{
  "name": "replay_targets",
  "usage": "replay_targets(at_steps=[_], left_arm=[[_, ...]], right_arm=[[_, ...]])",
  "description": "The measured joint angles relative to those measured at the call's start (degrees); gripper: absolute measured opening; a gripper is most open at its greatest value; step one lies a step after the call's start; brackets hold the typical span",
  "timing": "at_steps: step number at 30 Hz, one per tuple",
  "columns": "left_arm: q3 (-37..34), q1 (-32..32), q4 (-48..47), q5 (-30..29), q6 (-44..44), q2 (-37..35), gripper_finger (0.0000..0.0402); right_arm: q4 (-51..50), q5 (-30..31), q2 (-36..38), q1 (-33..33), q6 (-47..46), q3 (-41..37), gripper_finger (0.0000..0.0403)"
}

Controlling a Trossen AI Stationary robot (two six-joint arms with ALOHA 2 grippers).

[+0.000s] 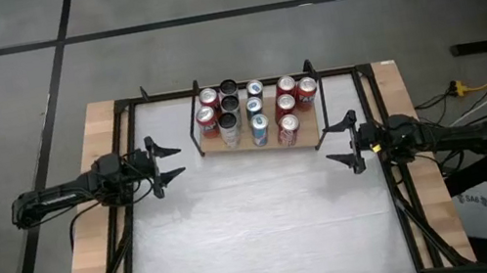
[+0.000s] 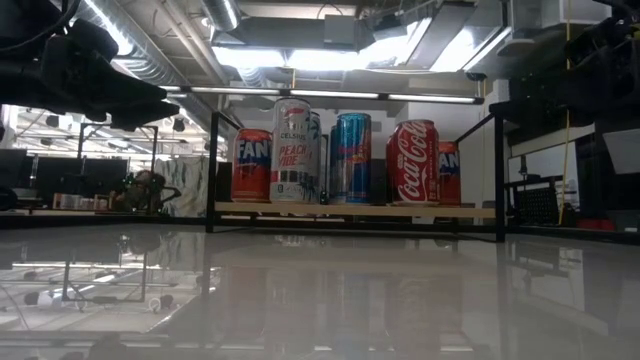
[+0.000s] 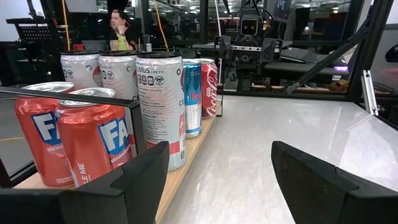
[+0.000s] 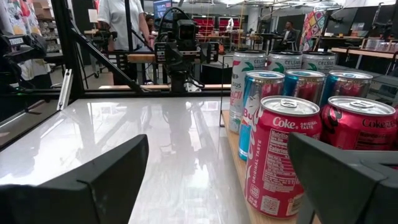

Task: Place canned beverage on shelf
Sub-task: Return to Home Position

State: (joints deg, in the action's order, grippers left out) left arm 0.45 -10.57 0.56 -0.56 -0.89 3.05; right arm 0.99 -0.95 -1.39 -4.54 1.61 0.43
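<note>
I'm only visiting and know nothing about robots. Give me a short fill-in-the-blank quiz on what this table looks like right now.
1. The left gripper and right gripper are both ____ and hold nothing.
2. Seen from the low view, on the shelf, the tall white can stands between the Fanta can and the ____ can.
3. The Coca-Cola can is coloured ____.
Missing words: open; blue; red.

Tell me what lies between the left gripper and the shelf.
Nothing: in the high view, only bare white tabletop separates the open left gripper from the shelf.
</note>
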Motion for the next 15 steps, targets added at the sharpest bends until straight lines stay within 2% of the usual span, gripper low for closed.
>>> replay_targets(at_steps=[15], left_arm=[[0.0, 0.0, 0.0, 0.0, 0.0, 0.0, 0.0276]], right_arm=[[0.3, 0.0, 0.0, 0.0, 0.0, 0.0, 0.0374]])
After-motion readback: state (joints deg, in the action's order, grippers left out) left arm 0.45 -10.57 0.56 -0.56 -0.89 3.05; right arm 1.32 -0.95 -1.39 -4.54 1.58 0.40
